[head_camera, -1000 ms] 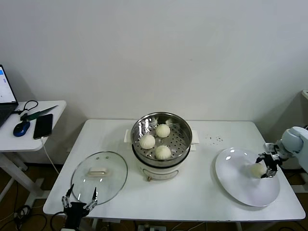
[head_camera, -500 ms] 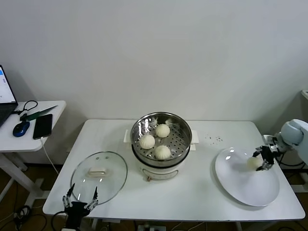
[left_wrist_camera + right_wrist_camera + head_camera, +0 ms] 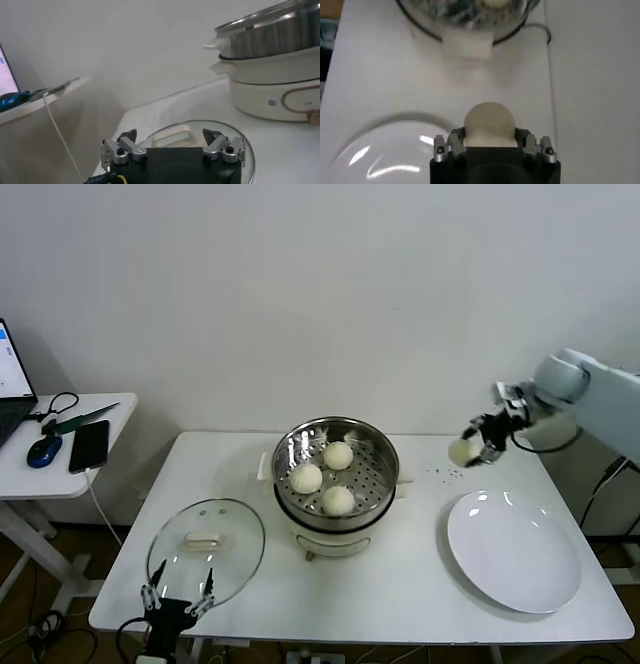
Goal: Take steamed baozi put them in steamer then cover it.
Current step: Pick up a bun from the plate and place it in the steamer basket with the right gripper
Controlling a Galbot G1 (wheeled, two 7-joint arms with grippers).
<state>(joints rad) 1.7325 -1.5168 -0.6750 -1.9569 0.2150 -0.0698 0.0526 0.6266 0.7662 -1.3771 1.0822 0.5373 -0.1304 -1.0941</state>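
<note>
— Where's the fourth baozi [image 3: 461, 451]?
— Pinched in the right end effector [image 3: 474, 446], in the air between the steamer [image 3: 336, 446] and the plate [image 3: 514, 553]. Three others lie in the steamer.
— And the left end effector [image 3: 178, 597]?
— Spread wide, at the desk's [image 3: 400, 584] front edge by the cover [image 3: 206, 548], which lies flat beside the steamer.

Head view high over table [image 3: 420, 584], wrist views low and close, all sharing steamer [image 3: 336, 469].

The right gripper [image 3: 474, 446] is raised and clamped around a baozi, while the left gripper [image 3: 178, 605] waits low, fingers spread.
</note>
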